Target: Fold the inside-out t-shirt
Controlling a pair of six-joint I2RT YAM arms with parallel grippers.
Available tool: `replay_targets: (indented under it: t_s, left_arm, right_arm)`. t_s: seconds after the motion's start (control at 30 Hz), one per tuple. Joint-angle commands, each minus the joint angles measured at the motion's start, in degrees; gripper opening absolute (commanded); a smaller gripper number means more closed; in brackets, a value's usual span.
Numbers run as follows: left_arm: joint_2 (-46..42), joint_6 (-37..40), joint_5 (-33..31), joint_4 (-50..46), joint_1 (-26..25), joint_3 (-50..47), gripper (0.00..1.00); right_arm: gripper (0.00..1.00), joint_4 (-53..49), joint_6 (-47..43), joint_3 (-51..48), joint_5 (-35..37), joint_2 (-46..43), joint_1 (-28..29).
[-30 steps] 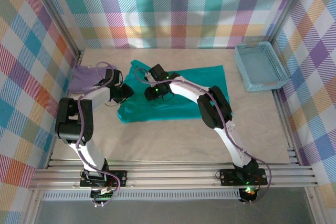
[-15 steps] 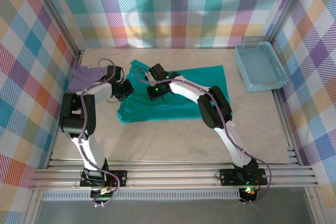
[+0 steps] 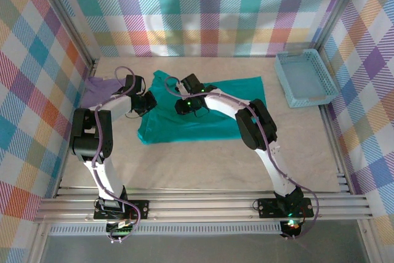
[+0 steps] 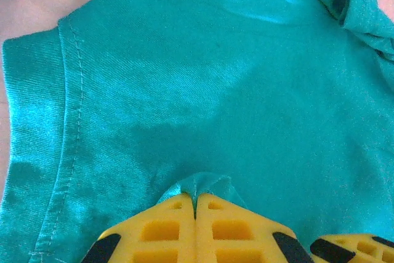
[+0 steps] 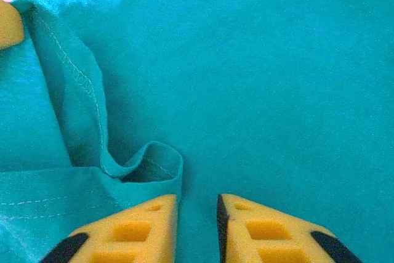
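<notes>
The inside-out t-shirt (image 3: 184,130) lies spread on the surface (image 3: 203,170), the left gripper (image 4: 196,198) clamped on a pinch of cloth — likely to lift a layer for folding — the right gripper (image 5: 197,214) slightly parted beside a curled hem.

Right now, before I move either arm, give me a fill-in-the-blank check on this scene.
The left end effector is ____ on a pinch of the t-shirt. The jaws of the right end effector stand slightly ____. The blue tray sits to the t-shirt's ____. The purple garment lies beside the ____ arm.
Missing: shut, apart, right, left.
</notes>
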Motion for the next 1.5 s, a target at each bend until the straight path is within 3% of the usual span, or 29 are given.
replay_targets:
  t_s: [0.0, 0.67, 1.0, 1.2, 1.47]
  left_arm:
    - [0.51, 1.25, 0.47, -1.40, 0.51, 1.01, 0.03]
    - [0.50, 1.57, 0.32, -1.62, 0.62, 1.08, 0.03]
    - [0.68, 1.51, 0.45, -1.80, 0.62, 1.52, 0.03]
    - [1.08, 1.51, 0.49, -1.85, 0.62, 2.20, 0.03]
    - [1.56, 1.86, 0.10, -3.95, 0.62, 2.70, 0.03]
  right_arm:
    - [0.33, 0.42, 0.07, 0.98, -2.90, -0.88, 0.61]
    - [0.35, -5.50, -1.20, 8.67, -3.23, 5.40, 1.84]
    - [0.09, -4.67, -0.32, 8.14, -0.92, 4.16, 1.80]
    - [0.02, -1.76, -0.19, 4.67, -0.06, 0.62, 1.54]
    - [0.01, -0.04, -0.02, 1.90, -0.42, -2.34, 0.80]
